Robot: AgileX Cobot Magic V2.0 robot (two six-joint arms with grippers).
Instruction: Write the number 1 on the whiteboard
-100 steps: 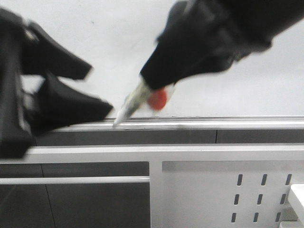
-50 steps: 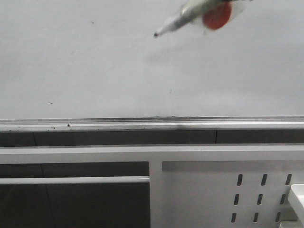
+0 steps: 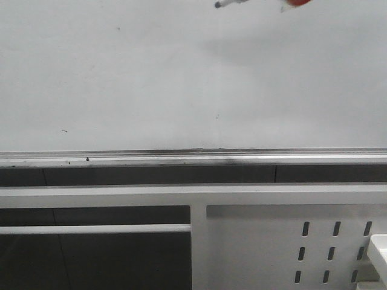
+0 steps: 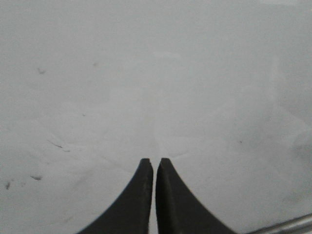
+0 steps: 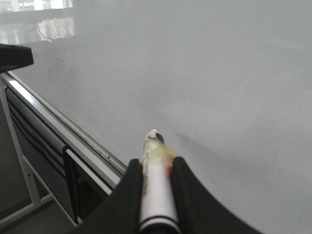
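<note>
Right now my right gripper (image 5: 157, 168) has its fingers clenched around the white-barrelled marker pen (image 5: 156, 192), its dark tip just off the large, glossy white-grey whiteboard (image 3: 151, 84), where no number 1 shows yet. My left gripper (image 4: 152, 168) has its fingers pressed together on nothing. Pressing in at a slant could make the pen slip in my grasp, leaving a crooked stroke.

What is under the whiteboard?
Below the whiteboard runs its silver ledge. Under that sit dark panels and a white metal frame with a slotted panel. What lies behind these is hidden.
</note>
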